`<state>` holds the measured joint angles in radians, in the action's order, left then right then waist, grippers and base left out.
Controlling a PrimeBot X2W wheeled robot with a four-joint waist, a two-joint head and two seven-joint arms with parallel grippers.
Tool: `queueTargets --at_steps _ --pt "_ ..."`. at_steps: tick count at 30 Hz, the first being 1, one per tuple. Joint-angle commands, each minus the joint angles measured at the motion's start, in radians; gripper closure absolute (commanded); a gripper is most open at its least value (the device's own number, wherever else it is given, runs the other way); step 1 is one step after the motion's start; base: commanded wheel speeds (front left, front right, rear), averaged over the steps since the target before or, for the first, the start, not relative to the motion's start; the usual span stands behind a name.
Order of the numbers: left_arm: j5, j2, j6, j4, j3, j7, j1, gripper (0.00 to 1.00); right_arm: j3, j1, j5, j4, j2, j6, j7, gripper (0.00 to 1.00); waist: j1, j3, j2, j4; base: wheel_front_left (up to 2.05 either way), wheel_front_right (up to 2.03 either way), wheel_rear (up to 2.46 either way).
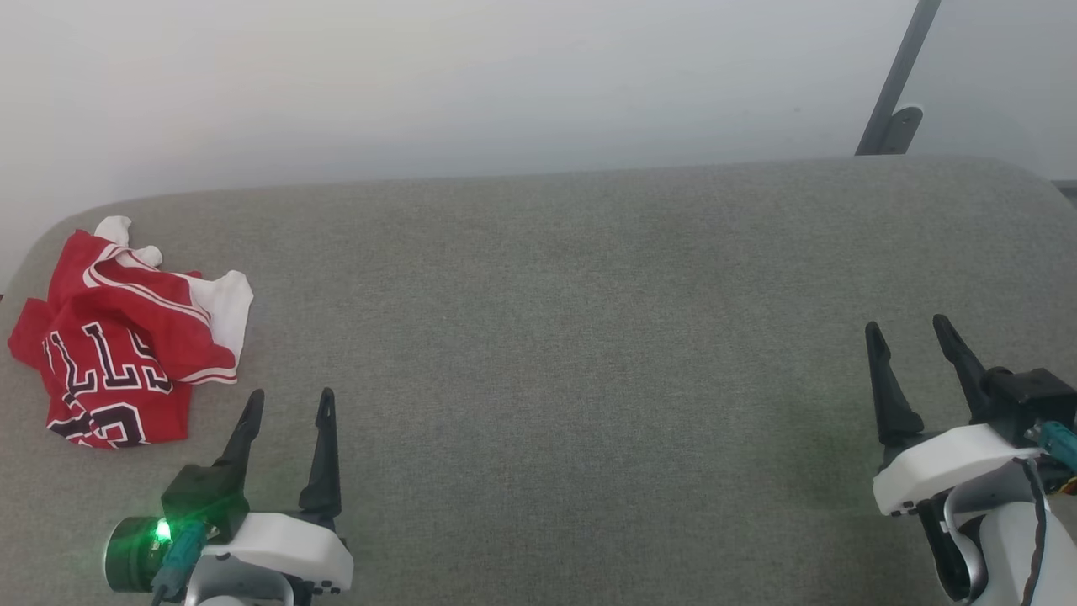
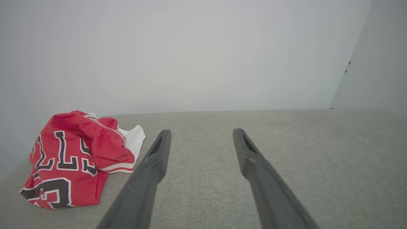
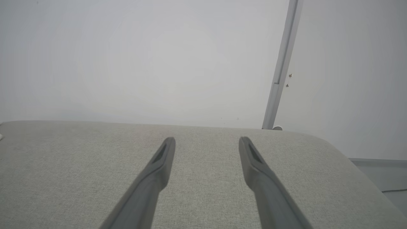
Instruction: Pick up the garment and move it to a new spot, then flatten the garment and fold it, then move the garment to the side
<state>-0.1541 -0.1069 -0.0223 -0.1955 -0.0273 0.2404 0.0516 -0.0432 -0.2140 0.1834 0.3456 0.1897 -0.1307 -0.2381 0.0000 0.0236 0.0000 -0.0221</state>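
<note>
Yet to lift, flatten or fold the crumpled red-and-white cloth garment (image 1: 126, 337), with left gripper (image 1: 291, 394) and right gripper (image 1: 905, 323) spread empty.

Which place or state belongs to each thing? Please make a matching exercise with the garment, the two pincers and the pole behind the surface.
Things:
1. garment
2. left pincer
3. right pincer
4. pole

Places or states:
A. open, at the lower right of the head view
B. crumpled, at the left end of the grey surface
C. slanted, behind the far right edge
D. open, beside the garment, apart from it

Pairs: 1-B, 2-D, 3-A, 4-C
</note>
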Motion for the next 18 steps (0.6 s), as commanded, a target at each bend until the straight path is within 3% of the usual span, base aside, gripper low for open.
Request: queueTargets --at_steps 1,18 --pt "0.026 0.003 -0.005 0.000 -0.006 0.008 -0.004 0.00 -0.002 -0.014 -0.007 0.001 0.001 0.000 -0.011 0.00 0.0000 -0.001 0.0000 0.000 0.00 0.00 0.00" --pt "0.104 0.024 -0.044 -0.036 -0.056 0.026 -0.001 0.00 0.019 -0.002 -0.009 0.007 -0.002 0.000 -0.028 0.00 0.0000 -0.006 0.0000 0.021 0.00 0.00 0.00"
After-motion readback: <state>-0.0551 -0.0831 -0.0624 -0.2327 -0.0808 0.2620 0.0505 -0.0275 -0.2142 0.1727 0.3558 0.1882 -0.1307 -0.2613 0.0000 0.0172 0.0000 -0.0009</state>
